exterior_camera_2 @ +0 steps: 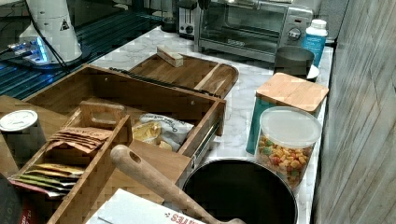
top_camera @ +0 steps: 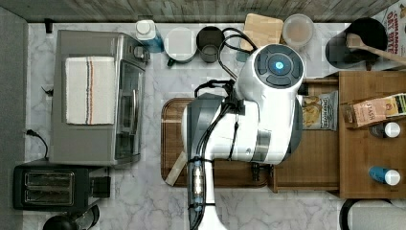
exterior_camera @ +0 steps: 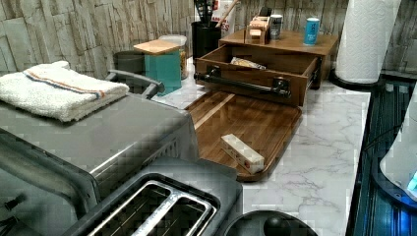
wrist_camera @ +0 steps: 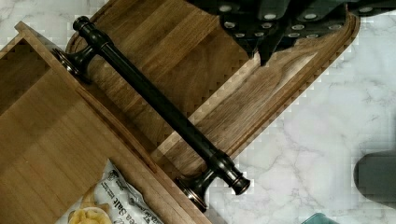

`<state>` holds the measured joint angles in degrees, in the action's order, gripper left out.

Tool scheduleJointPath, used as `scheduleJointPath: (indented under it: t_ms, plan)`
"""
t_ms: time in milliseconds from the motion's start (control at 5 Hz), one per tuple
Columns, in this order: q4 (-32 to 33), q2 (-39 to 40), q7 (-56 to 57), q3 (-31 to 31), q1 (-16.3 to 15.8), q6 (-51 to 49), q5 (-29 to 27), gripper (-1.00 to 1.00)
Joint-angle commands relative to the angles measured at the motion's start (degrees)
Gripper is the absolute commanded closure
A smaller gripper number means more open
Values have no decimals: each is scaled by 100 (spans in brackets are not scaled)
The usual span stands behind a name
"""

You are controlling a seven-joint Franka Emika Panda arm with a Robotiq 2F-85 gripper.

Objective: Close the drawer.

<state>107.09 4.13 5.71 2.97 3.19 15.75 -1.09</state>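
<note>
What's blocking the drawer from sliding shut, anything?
Nothing visible. The drawer stands pulled out of the cabinet. The chip bag lies flat inside, below the walls. The board sits in front of the handle, not on the closing path.

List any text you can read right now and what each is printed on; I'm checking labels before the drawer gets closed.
"CINNAMON OAT BITE" (cut off at the frame edge): box in the top view's upper right corner.
"STASH": tea packet on the cabinet top.
"Salt": chip bag lying in the open drawer; the rest of its print is too blurred.
Red letters on the white box in the right view: cut off, unreadable.
</note>
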Motion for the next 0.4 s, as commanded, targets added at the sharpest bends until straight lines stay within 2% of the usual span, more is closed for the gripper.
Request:
scheduleJointPath:
  t_ms: [200, 400]
  plan:
    - [4, 0, 0, 4, -2, 0, -21, 100]
    - [585, -194, 587, -83, -60, 614, -55, 100]
